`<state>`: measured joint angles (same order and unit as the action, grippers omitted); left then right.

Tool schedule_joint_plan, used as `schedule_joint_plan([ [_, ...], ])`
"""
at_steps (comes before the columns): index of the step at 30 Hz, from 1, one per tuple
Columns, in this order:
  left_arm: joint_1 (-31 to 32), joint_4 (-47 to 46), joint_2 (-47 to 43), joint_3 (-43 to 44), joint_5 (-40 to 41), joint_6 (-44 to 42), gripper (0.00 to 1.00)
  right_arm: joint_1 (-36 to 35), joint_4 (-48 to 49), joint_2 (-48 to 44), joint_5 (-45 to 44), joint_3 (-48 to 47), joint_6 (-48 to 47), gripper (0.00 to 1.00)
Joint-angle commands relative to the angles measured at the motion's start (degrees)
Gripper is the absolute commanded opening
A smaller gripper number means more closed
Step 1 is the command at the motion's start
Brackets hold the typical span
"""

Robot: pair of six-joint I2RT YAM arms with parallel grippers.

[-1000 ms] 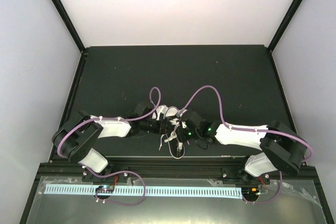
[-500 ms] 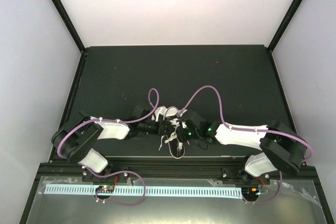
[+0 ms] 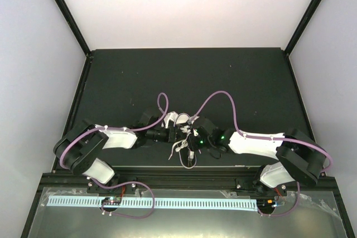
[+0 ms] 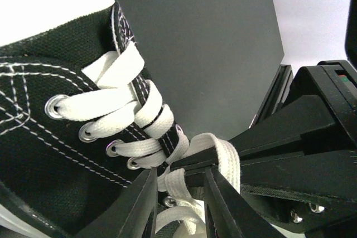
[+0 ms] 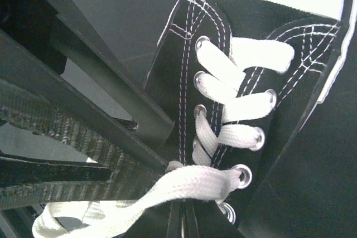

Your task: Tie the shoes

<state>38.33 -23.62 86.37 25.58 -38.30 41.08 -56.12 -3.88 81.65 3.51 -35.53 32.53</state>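
The shoe [image 4: 50, 137] is a black canvas sneaker with white laces; from above only a bit of it [image 3: 177, 119] shows between the two wrists. My right gripper [image 5: 183, 218] is shut on a white lace [image 5: 189, 185] that runs from a lower eyelet. In the left wrist view that lace [image 4: 228, 160] loops over the right gripper's tip [image 4: 223, 163]. My left gripper [image 4: 178, 193] stands part open, its jaws either side of a lace strand [image 4: 177, 185] and that tip. Loose lace ends [image 3: 181, 150] trail toward the near edge.
The shoe stands on a black mat [image 3: 223, 82] framed by black posts and pale walls. Purple cables [image 3: 220, 96] arch over both wrists. A metal rail with a white slotted strip [image 3: 167, 202] runs along the near edge behind the arm bases.
My left wrist has shifted a little and turned more level toward the shoe. The right arm and the shoe have stayed put.
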Motion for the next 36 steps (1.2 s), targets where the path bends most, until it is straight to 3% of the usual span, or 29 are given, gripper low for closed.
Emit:
schedule_joint_plan([
  [1, 0.4, -2.6, 1.3, 0.0, -2.3, 0.3, 0.24, 0.3, -0.4, 0.6, -2.1, 1.0, 0.5, 0.02],
  [21, 0.5, -7.0, 5.2, 1.1, -6.5, 1.5, 0.24, 0.3, 3.4, -1.4, 0.3, 2.9, -0.6, 0.02],
  [28, 0.4, -9.5, 6.2, 1.7, -7.7, 1.9, 0.02, 0.3, 4.9, -3.6, 0.6, 4.3, -1.5, 0.01],
  [36, 0.5, -11.2, 2.3, -1.3, -3.2, 3.2, 0.01, 0.3, 0.5, -7.5, -3.2, 4.9, -1.9, 0.12],
])
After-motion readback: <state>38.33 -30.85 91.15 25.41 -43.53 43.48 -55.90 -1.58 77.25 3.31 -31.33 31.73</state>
